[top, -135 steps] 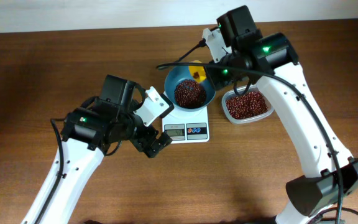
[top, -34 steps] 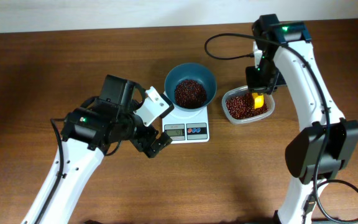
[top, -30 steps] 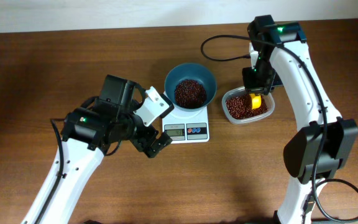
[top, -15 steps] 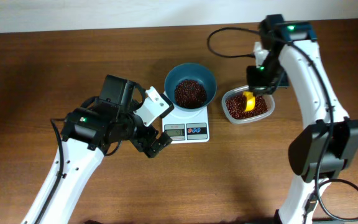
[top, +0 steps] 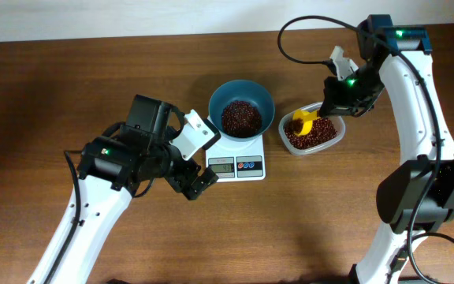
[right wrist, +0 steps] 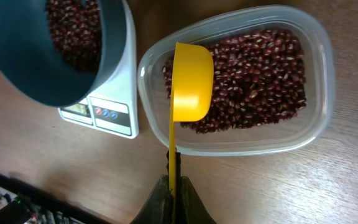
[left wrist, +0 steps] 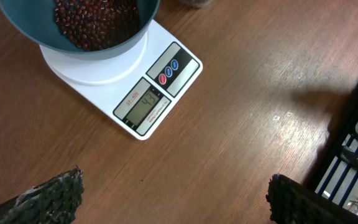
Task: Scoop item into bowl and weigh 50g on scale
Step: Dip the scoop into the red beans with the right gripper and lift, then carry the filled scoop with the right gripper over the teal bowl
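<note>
Because the bowl [top: 266, 101] sits squarely on the scale [top: 252, 150], every place here can be read from that scale, which stands near the middle of the wooden table [top: 53, 79]. On the scale's right, just beside it, lies the clear container [right wrist: 325, 62], its floor covered with the supply of beans [right wrist: 260, 74]. A second heap of beans [top: 241, 117] fills the bottom of the bowl.

Right of the scale and above the container hangs the right gripper [right wrist: 174, 186], its jaws pinched tight on the thin handle of the yellow scoop [right wrist: 191, 81]. The scoop's long axis runs straight out from the fingers, with the cup at the far end over the container's scale-side edge. From the cup the bowl lies onward along much the same line, toward the scale, so the carry should be a short sideways reach. Whether the cup is loaded cannot be told.

The left gripper [left wrist: 173, 196] hovers off the scale's front-left corner with its jaws spread wide and nothing between them, its camera on the display. The right arm is plainly the one placed to act.
</note>
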`<state>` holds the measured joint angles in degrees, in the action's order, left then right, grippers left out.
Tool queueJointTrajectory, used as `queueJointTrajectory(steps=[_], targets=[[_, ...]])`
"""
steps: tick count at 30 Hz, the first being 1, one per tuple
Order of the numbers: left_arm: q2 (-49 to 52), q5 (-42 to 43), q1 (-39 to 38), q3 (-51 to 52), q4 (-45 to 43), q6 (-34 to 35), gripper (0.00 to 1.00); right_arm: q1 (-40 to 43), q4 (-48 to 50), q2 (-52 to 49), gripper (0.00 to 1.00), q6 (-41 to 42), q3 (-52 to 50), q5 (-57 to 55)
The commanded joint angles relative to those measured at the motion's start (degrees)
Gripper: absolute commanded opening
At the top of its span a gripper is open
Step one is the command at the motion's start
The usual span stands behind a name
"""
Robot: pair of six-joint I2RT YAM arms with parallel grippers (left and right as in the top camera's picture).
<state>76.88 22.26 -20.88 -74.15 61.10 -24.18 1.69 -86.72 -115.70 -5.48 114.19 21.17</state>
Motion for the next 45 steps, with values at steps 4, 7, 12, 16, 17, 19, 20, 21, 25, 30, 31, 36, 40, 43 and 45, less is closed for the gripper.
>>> queueJointTrajectory(steps=[4, 7, 12, 16, 17, 19, 20, 21, 25, 30, 31, 36, 40, 43, 45], targets=[[-0.09, 0.74, -0.11, -0.81, 0.11, 0.57, 0.99, 1.33, -0.02, 2.4, 0.04, -3.1, 0.26, 7.19], [-0.09, 0.74, -0.11, -0.81, 0.11, 0.57, 0.99, 1.7, -0.04, 3.41, 0.04, -3.15, 0.28, 7.17], [-0.09, 0.74, -0.11, -0.81, 0.11, 0.55, 0.99, 3.02, 0.2, 6.01, 0.04, -3.34, 0.35, 9.31], [-0.09, 0.74, -0.13, -0.81, 0.11, 0.57, 0.99, 3.23, 0.26, 6.36, 0.04, -4.42, 1.68, 13.88], [-0.09, 0.76, -0.11, -0.81, 0.11, 0.55, 0.99, 3.19, 0.33, 6.36, 0.04, -4.83, 2.14, 15.15], [-0.09, 0.74, -0.11, -0.81, 0.11, 0.55, 0.99, 3.19, 1.31, 6.36, 0.04, -4.85, 2.91, 18.14], [-0.09, 0.74, -0.11, -0.81, 0.11, 0.57, 0.99, 3.19, 1.99, 6.36, 0.04, -4.85, 3.06, 19.39], [-0.09, 0.74, -0.11, -0.81, 0.11, 0.57, 0.99, 3.15, 2.89, 6.36, 0.04, -4.83, 3.13, 20.57], [-0.09, 0.74, -0.11, -0.81, 0.11, 0.57, 0.99, 1.05, 7.78, 6.36, 0.04, -4.79, 3.13, 22.12], [-0.09, 0.74, -0.11, -0.81, 0.11, 0.57, 0.99, -6.14, 13.18, 6.36, 0.04, -3.8, 3.13, 14.14], [-0.09, 0.74, -0.11, -0.81, 0.11, 0.55, 0.99, -6.95, 13.4, 6.36, 0.04, -3.21, 3.13, 12.59], [-0.09, 0.74, -0.11, -0.81, 0.11, 0.57, 0.99, -10.43, 13.55, 6.36, 0.04, -3.04, 3.13, 7.89], [-0.09, 0.74, -0.11, -0.81, 0.11, 0.57, 0.99, -10.43, 13.73, 6.36, 0.04, -2.47, 3.13, 6.97], [-0.09, 0.74, -0.11, -0.81, 0.11, 0.57, 0.99, -10.43, 13.75, 6.36, 0.04, -2.69, 3.13, 7.02], [-0.09, 0.74, -0.11, -0.81, 0.11, 0.55, 0.99, -10.67, 13.66, 6.36, 0.04, -4.24, 3.13, 8.74]])
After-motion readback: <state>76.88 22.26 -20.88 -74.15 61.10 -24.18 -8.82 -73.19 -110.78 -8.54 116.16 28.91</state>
